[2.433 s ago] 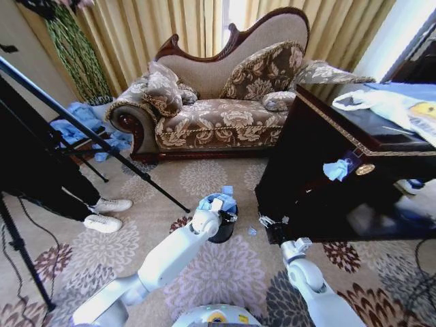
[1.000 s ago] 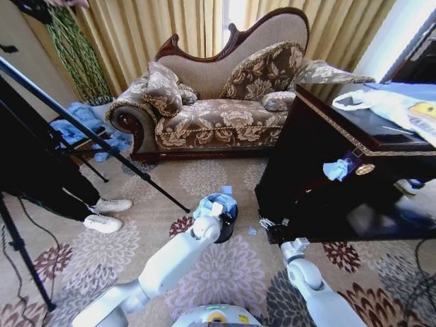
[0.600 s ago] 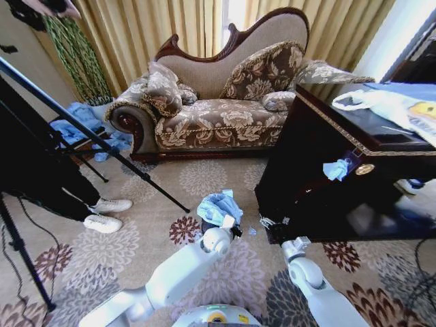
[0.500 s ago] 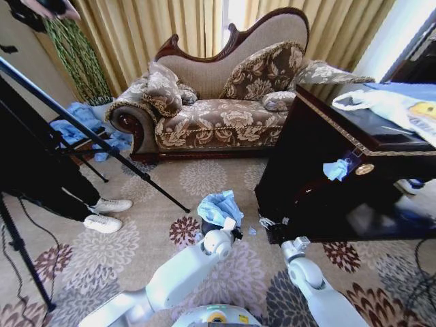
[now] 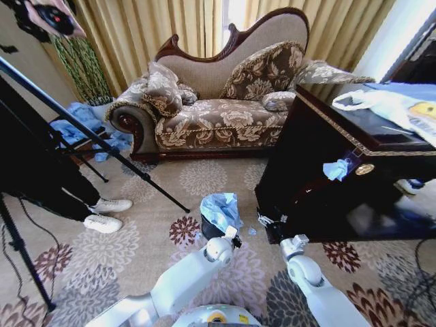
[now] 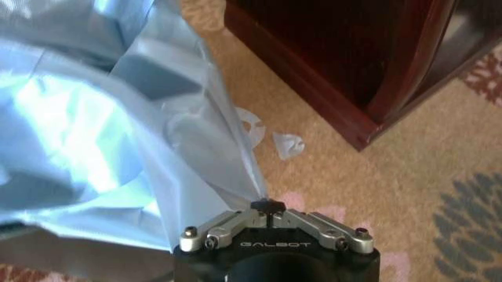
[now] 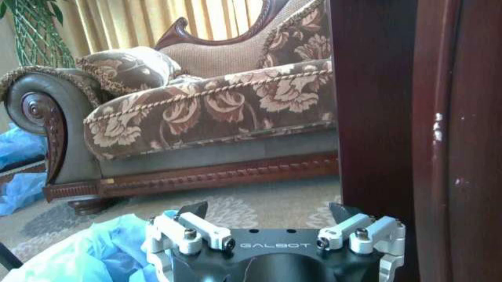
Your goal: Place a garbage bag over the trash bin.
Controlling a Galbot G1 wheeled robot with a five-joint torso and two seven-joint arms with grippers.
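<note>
Hiding most of the trash bin (image 5: pixel 208 227): the garbage bag (image 5: pixel 219 208).

- White rounded arm shells are showing in the head view
- Black gripper bodies are bearing white "GALBOT" lettering
- Silver finger brackets are carrying small screws

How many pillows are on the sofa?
4: two at the left arm, a big one against the back, a small one beside it. More may be hidden.
</note>
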